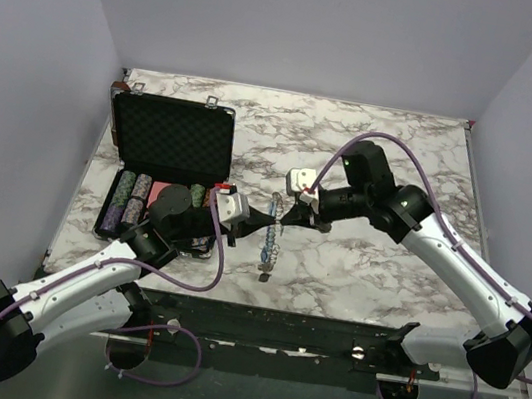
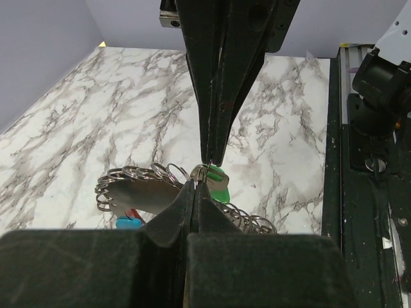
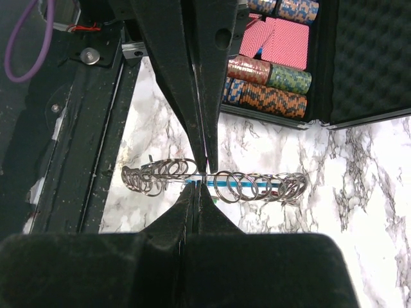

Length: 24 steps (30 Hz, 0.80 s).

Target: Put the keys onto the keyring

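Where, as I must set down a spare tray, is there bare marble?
Free: the far marble strip between the black foam-lined case and the right edge, and the near patch right of the silver ring chain. Crowded: the centre, where left gripper and right gripper meet.

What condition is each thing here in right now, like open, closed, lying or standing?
Left tool: shut, tip at the keyring.
Right tool: shut, tip meeting the left tool's.
Keyring: a string of wire rings, held up in the air at the tool tips.
Green key: beside the tool tips, at the rings; attachment unclear.
Case: open, lid raised.
Poker chips: in rows on their sides inside the case.
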Each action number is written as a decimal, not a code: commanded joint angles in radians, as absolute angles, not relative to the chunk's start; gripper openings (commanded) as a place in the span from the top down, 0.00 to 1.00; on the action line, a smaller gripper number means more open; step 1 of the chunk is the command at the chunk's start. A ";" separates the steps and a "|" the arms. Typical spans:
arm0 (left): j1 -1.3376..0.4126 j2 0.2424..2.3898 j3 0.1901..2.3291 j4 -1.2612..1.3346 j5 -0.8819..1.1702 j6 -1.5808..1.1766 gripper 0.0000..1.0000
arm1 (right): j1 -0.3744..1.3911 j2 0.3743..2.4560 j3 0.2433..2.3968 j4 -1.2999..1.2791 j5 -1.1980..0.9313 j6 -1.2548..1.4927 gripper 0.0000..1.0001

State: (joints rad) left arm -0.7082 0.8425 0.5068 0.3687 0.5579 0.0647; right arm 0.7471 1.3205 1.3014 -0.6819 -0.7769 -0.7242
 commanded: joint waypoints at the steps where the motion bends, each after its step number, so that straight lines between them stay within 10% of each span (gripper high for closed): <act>1: -0.695 0.845 0.554 0.405 0.522 0.040 1.00 | 0.758 1.290 1.281 -0.698 -0.761 -0.742 1.00; 24: -0.643 0.830 0.522 0.529 0.552 -0.100 1.00 | 0.759 1.276 1.213 -0.652 -0.782 -0.723 0.99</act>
State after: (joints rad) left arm -0.6670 0.8509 0.5156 0.3859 0.5583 -0.0479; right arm 0.7471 1.2991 1.2461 -0.6292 -0.7673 -0.7544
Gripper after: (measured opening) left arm 0.007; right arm 0.005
